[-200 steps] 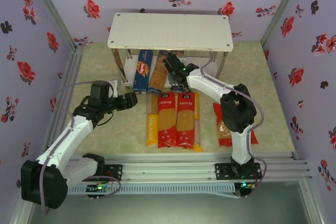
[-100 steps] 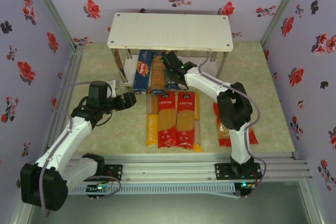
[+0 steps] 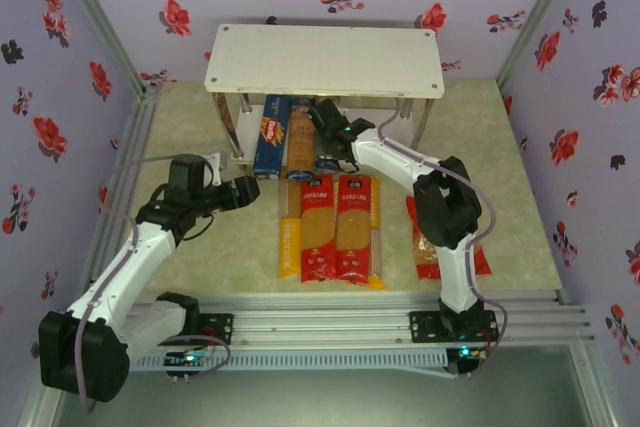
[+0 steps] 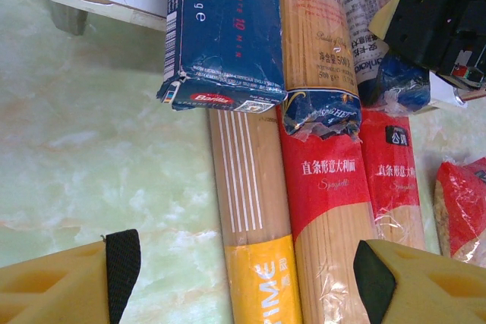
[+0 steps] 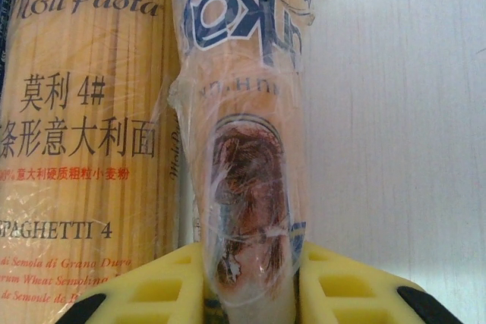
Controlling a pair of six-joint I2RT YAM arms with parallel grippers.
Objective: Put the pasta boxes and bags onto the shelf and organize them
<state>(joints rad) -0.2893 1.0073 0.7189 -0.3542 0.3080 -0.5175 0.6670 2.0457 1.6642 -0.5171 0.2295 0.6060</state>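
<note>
The right gripper point(image 3: 325, 119) is clamped on the end of a clear-wrapped spaghetti packet point(image 5: 243, 172). The packet lies on the lower board of the shelf point(image 3: 325, 60), at the far edge of the table point(image 3: 520, 197), just beside a tan packet point(image 5: 83, 134). The left gripper point(image 3: 245, 190) hangs over the table's left half, fingers spread and empty, near a blue box point(image 4: 224, 28) and red bags point(image 3: 335, 227) lying mid-table.

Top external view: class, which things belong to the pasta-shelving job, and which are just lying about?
Job: shelf, blue pasta box, brownish spaghetti pack, clear-wrapped spaghetti packet in the right gripper, red spaghetti packets, yellow packets, wide red bag.
Just there, as fixtures: floral walls, metal rail.
</note>
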